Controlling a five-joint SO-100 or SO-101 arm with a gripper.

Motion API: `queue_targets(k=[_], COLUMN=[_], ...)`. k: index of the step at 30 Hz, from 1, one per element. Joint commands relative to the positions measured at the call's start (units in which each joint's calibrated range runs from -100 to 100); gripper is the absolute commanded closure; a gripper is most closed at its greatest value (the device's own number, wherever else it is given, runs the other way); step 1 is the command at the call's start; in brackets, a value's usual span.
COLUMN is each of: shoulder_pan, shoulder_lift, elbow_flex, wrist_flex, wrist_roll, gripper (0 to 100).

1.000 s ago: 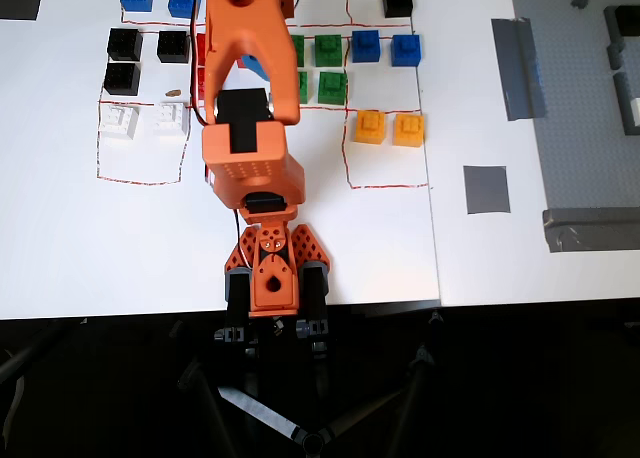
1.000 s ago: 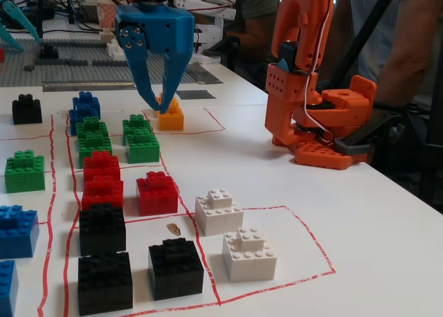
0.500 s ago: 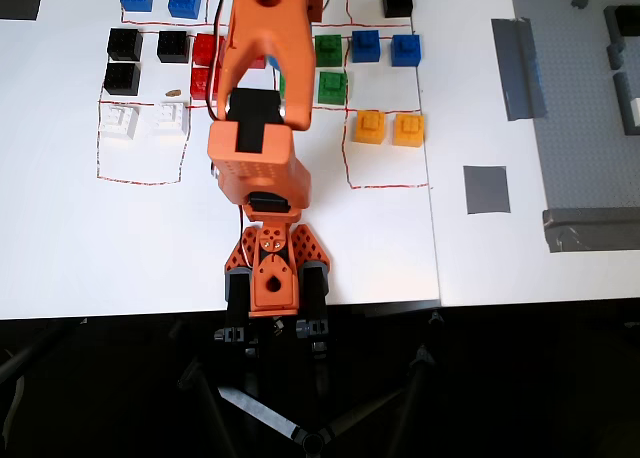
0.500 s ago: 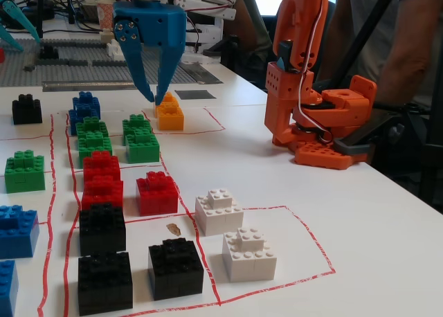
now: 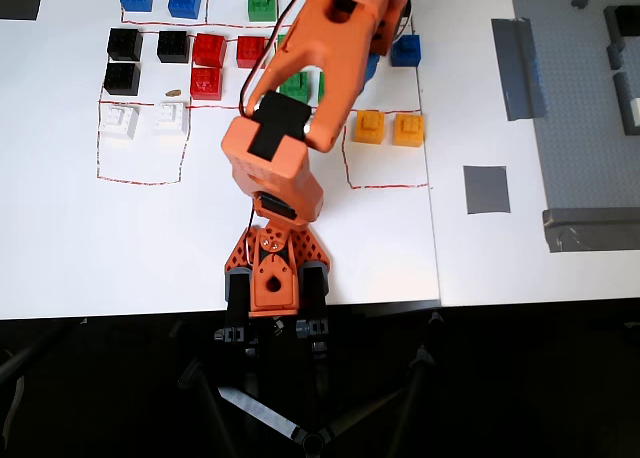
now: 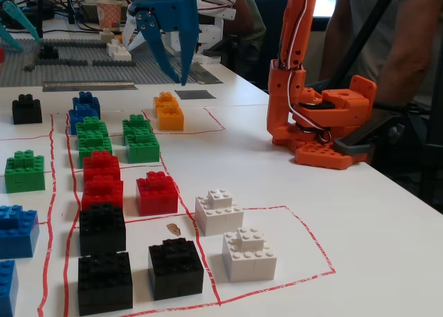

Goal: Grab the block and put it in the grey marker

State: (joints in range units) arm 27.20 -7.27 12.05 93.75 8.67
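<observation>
Risk lies in the 2 close-set blocks [image 6: 168, 111] – the gripper [image 6: 177, 73], jaws shut and empty above them, could nudge or clamp both, well short of the marker [image 5: 486, 189].

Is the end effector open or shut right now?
Shut and empty: in the fixed view the end effector shows closed blue fingers, nothing between them.

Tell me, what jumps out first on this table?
The big orange arm reaches from the near table edge over rows of coloured bricks in the overhead view. Its blue gripper hangs shut and empty above two orange-yellow blocks in the fixed view. The dark-grey marker lies bare to the right in the overhead view.
</observation>
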Motion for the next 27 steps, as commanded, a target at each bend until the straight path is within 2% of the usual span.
queue_targets(k=[1, 11, 14, 27], shoulder_pan=[2.33, 7.41, 8.57, 10.15], shoulder_lift=[-7.06, -7.32, -7.32, -3.87], elbow_flex=[-8.10, -10.19, -9.10, -3.29], wrist_flex=[3.23, 5.51, 5.59, 5.35], wrist_roll=[2.05, 7.42, 7.67, 8.35], gripper=[100, 100, 90, 71])
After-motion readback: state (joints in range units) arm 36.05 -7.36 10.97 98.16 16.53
